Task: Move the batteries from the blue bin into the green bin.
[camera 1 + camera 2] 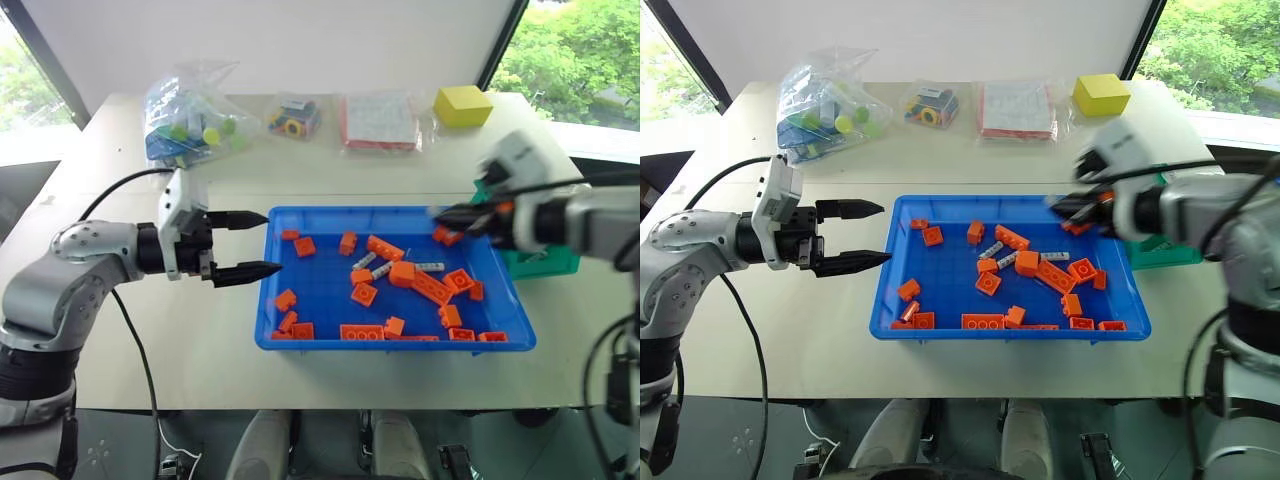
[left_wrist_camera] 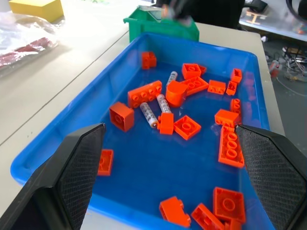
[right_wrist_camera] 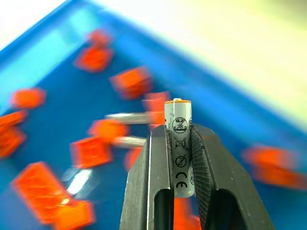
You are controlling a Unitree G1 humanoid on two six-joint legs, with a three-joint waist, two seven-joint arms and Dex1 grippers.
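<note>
Batteries: one battery is standing upright between the fingers of the right pincer, clamped at mid-length with its capped end poking out past the fingertips. Three more are lying below and beyond that pincer on the floor of the blue bin, mixed among orange bricks.

Green bin: sitting just beside the blue bin's far right corner, right behind the right pincer and arm.

Left pincer: hanging just outside the blue bin's left rim, fingers wide apart, holding nothing, pointing across the bin toward the bricks.

Step in hand, judged: the carry of one battery from blue bin to green bin, the pincer being clear of the bricks and near the blue bin's right rim. The next move is calling for a swing over the green bin's opening, then a release.

Hard to make out: the green bin is mostly covered by the right arm, so its contents are unreadable; the right pincer is blurring in the head views.
</note>
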